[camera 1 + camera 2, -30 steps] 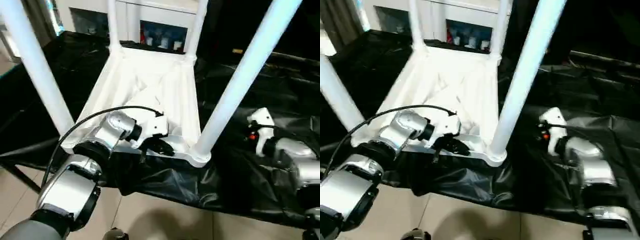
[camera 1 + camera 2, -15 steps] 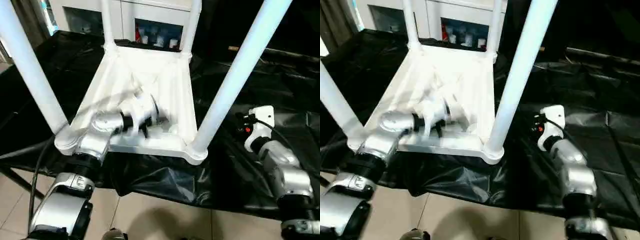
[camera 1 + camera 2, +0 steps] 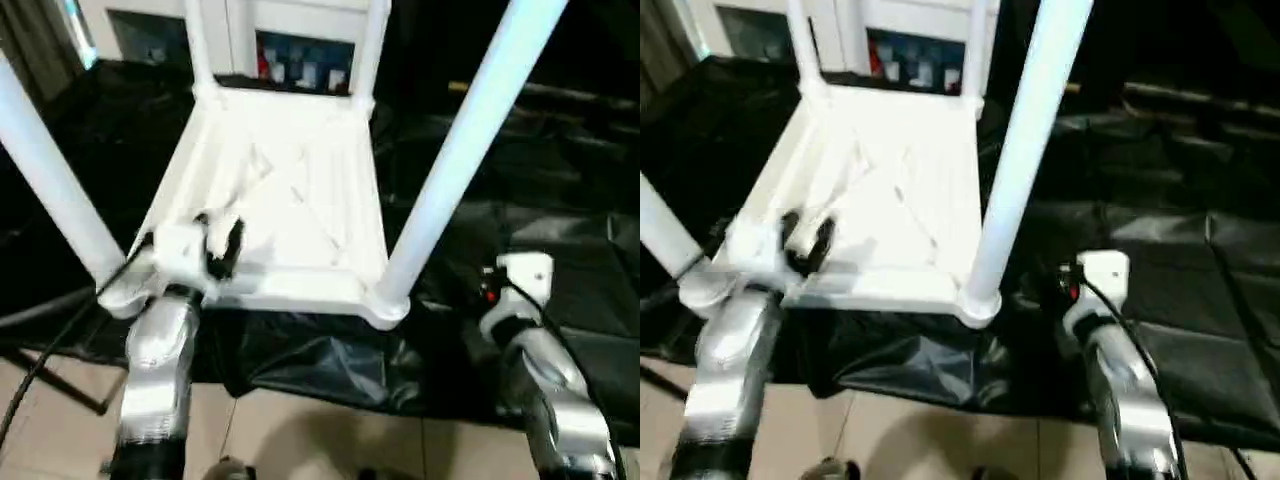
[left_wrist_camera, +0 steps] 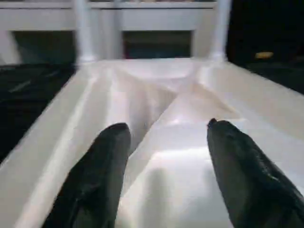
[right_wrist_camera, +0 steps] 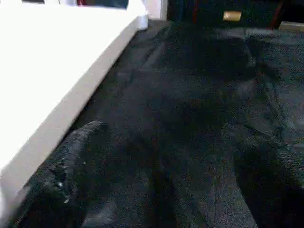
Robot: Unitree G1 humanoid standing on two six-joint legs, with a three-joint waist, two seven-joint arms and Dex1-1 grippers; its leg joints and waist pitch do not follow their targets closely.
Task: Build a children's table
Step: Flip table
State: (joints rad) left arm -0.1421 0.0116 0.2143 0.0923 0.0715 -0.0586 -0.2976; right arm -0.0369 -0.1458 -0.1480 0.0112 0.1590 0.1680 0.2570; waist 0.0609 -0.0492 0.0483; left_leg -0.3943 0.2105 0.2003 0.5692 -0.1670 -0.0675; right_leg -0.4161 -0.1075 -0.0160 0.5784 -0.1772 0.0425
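The children's table lies upside down on the black cloth: its white ribbed tabletop (image 3: 300, 190) faces up and its legs stand in the corner sockets, the near right leg (image 3: 450, 160) and the near left leg (image 3: 50, 190) closest to me. My left gripper (image 4: 166, 142) hovers over the tabletop's near left rim, its black fingers (image 3: 228, 245) spread open and holding nothing. My right gripper (image 5: 171, 156) is open over the cloth just right of the tabletop's side wall (image 5: 71, 90), beside the near right leg, and it is empty too.
A white glass-door cabinet (image 3: 300, 60) with small bottles stands behind the table. Crumpled black cloth (image 3: 560, 200) covers the work surface to the right. Its front edge drops to the tiled floor (image 3: 320, 430). A small yellowish object (image 5: 232, 15) lies far back.
My left arm swung from lying across the near rim to pointing straight in at the near left corner, and its fingers went from shut to open. The right arm stayed right of the near right leg.
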